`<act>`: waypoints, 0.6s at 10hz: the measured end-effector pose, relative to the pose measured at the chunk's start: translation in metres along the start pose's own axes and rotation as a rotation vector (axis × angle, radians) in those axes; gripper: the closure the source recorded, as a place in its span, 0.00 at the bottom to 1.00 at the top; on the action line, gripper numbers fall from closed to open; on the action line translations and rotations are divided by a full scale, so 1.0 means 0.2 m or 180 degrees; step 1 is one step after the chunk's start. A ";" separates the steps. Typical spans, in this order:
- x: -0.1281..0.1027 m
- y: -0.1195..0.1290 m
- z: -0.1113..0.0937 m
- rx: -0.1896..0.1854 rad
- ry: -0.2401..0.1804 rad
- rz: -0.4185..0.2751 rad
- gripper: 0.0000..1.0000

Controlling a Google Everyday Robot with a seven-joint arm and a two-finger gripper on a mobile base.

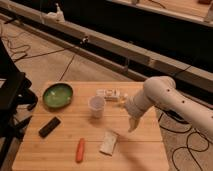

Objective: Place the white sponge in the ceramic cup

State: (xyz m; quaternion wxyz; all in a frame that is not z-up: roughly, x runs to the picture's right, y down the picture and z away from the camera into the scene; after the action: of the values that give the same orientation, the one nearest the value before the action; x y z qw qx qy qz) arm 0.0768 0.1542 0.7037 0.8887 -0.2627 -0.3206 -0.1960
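Note:
The white sponge (108,142) lies flat on the wooden table (60,150), near the front edge, right of the middle. The ceramic cup (96,106) stands upright at the table's middle, above and left of the sponge. My gripper (133,124) hangs from the white arm (160,95) that reaches in from the right. It points down over the table, to the right of the cup and up and right of the sponge, touching neither.
A green bowl (58,95) sits at the table's back left. A white boxy item with markings (110,94) lies behind the cup. A black remote-like bar (49,126) lies front left, an orange carrot (79,150) near the front edge. Cables lie on the floor.

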 end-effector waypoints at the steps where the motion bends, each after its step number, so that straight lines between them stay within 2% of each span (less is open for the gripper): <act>1: -0.03 0.00 0.08 -0.0137 -0.0067 -0.0114 0.20; 4: -0.12 0.03 0.32 -0.0651 -0.0280 -0.0489 0.20; 6: -0.18 0.07 0.41 -0.0880 -0.0398 -0.0731 0.20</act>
State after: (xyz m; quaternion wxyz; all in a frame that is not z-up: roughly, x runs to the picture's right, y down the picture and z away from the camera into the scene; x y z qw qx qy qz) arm 0.0201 0.2191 0.7283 0.7943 -0.3556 -0.3731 -0.3217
